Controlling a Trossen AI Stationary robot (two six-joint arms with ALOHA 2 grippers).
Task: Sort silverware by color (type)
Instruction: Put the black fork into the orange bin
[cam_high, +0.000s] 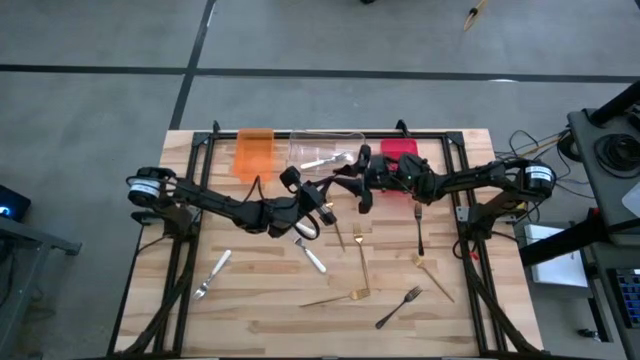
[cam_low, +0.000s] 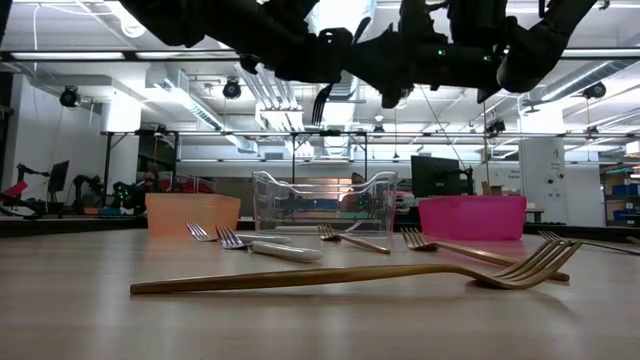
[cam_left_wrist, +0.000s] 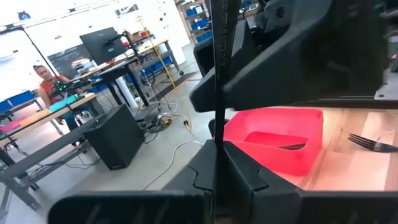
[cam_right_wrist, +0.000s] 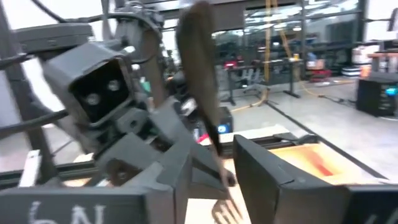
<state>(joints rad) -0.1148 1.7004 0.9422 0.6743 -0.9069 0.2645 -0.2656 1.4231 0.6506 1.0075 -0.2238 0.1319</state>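
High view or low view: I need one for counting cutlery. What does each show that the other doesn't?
Only the high view: the whole table and a silver utensil inside the clear bin. Only the low view: the room behind the table. Both: the orange bin, clear bin, red bin and a gold fork lying on the table.

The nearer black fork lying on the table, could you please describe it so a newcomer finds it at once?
Start at the wooden table and go to its near edge, right of centre. There the black fork lies slanted and alone, the nearer of the two dark forks on the table.
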